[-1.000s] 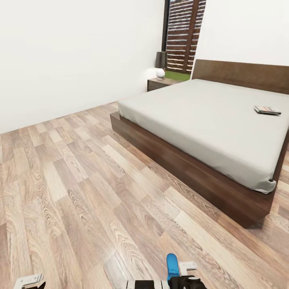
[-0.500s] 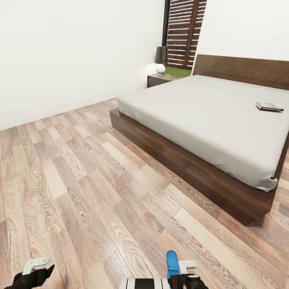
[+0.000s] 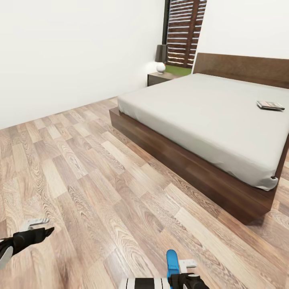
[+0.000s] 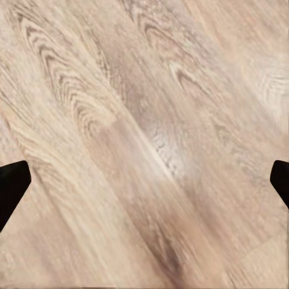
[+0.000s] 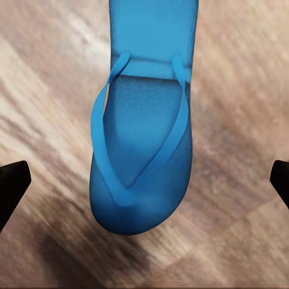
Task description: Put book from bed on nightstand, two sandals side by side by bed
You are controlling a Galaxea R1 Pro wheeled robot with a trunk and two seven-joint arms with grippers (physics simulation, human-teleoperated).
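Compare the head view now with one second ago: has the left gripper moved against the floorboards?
Yes. The left gripper has risen in the head view, farther out over the wooden floor, while the bed and the sandal have barely shifted.

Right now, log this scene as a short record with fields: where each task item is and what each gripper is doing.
book: flat on the mattress, near the far right side of the bed
nightstand: at the bed's head by the wall, a lamp on top
sandal: blue, one seen, in front of the right gripper; grip itself not visible
left gripper: fingers apart, over bare wood floor, holding nothing
second sandal: not located
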